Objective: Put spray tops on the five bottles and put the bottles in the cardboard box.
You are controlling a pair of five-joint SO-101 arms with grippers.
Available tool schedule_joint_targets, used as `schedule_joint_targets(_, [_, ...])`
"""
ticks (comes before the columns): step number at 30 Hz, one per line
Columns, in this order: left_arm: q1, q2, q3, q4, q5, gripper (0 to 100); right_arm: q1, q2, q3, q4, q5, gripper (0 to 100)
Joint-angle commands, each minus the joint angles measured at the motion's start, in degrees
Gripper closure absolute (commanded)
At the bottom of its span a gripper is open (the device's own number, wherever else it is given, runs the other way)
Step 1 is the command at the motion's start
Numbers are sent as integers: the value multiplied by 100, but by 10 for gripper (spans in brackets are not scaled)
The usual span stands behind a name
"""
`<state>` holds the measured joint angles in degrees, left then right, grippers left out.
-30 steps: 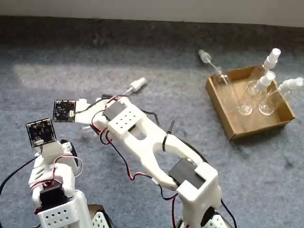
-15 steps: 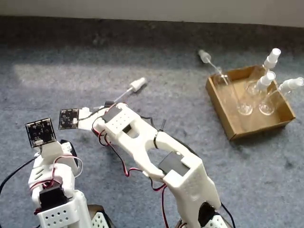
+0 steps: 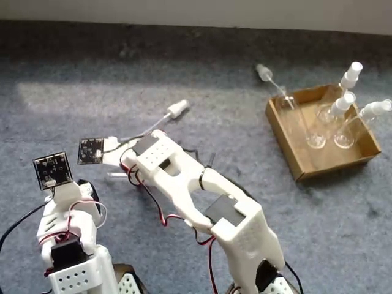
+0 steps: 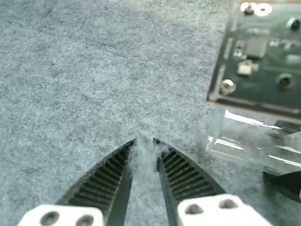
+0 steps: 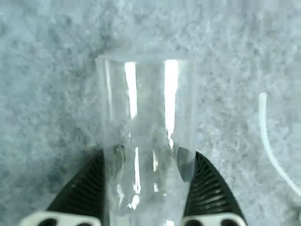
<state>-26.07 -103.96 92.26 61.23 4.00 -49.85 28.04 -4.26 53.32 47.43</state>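
The right claw (image 5: 148,160) is clamped on a clear bottle (image 5: 146,94) over the grey carpet (image 3: 73,92), with a loose spray top (image 3: 177,110) near it; the left claw (image 4: 144,141) hangs all but closed on nothing, and the cardboard box (image 3: 334,165) sits well apart, holding capped bottles (image 3: 335,109)

Cardboard box (image 3: 334,165) sits far R on bench (image 3: 233,55). In it: 3 topped bottles (image 3: 335,109) along R side and the 4th bottle (image 3: 303,125) at L side. Loose spray top (image 3: 264,73) lies on bench just behind box's back-L corner, tube pointing toward box. 2nd spray top (image 3: 177,109) lies mid-bench, well L of box. 5th bottle (image 5: 148,117) is betw. fingers of R end effector (image 5: 148,157), front-L of 2nd spray top. L end effector (image 4: 144,142) is just beside that bottle, over bench at front-L.
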Motion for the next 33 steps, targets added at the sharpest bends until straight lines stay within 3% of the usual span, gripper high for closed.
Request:
schedule_joint_targets(1, [119,-4,-22,-141,-35,993,189,-699,-207,233,-88,974])
schedule_joint_targets(5, [119,-4,-22,-141,-35,993,453,-1279,-180,242,-721,974])
schedule_joint_targets(10, [119,-4,-22,-141,-35,993,866,-1842,-136,259,-826,974])
schedule_joint_targets(19, [119,-4,-22,-141,-35,993,1411,-2097,-145,1095,-1653,974])
schedule_joint_targets(25, [119,-4,-22,-141,-35,993,1851,-2308,-145,1771,-1609,974])
schedule_joint_targets(33, [119,-4,-13,-132,-35,993,2589,-2334,-136,2686,-79,974])
